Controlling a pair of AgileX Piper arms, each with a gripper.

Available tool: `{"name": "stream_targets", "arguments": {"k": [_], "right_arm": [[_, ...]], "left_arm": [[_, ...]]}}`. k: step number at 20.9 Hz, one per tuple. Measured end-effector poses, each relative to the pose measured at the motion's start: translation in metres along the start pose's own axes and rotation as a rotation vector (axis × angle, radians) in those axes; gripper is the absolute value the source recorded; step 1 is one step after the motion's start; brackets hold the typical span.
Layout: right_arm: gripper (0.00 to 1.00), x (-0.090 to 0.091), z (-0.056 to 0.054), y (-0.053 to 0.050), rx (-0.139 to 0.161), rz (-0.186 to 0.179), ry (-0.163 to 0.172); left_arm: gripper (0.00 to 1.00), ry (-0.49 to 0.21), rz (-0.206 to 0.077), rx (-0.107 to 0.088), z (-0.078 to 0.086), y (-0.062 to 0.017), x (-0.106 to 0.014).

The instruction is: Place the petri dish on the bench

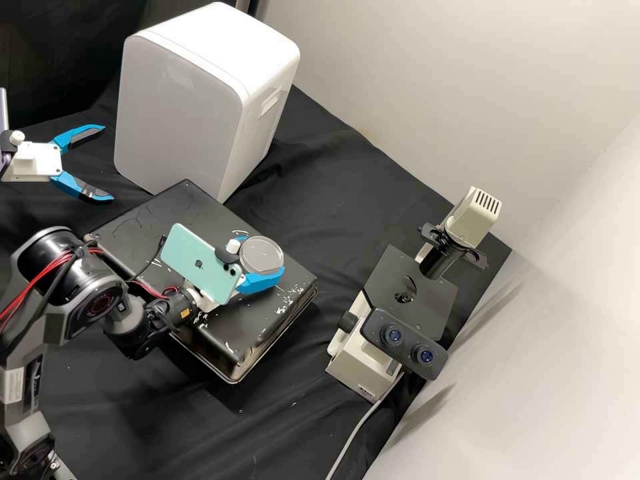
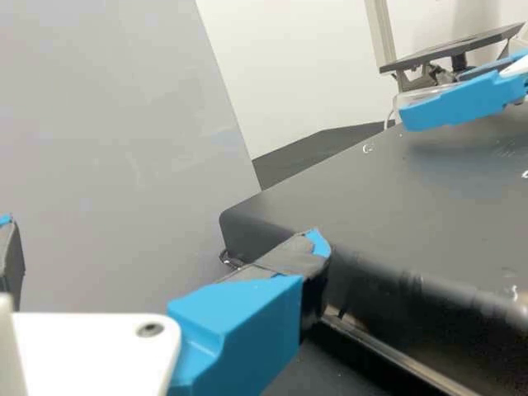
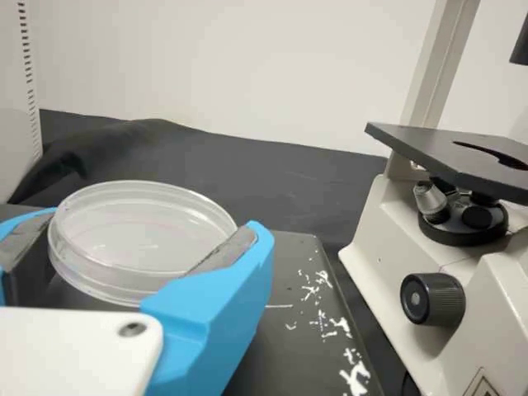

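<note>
Squarely, the petri dish (image 3: 142,216) sits inside the right gripper (image 3: 140,233) (clamped).

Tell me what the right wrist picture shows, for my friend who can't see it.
The right tool holds a clear petri dish between its blue fingers over a scratched black plate. A white microscope stands beside it on the black bench.

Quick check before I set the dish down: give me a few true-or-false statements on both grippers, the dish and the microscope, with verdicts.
1. The right gripper is shut on the petri dish. True.
2. The dish rests on the microscope stage. False: it is held over the black slab, apart from the microscope.
3. The left gripper is open and holds nothing. True.
4. The dish is full of dark liquid. False: it looks clear and empty.
</note>
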Motion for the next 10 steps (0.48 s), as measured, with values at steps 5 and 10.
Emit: {"name": "stream_targets", "arguments": {"k": [5,10], "right_arm": [[0.00,-0.0039,-0.0004,0.0036,0.019,0.006,0.005],[0.00,-0.0039,-0.0008,0.0030,0.016,-0.001,0.009]], "left_arm": [[1.00,0.000,0.000,0.000,0.0000,0.0000,0.0000],[1.00,0.000,0.000,0.000,0.0000,0.0000,0.0000]]}}
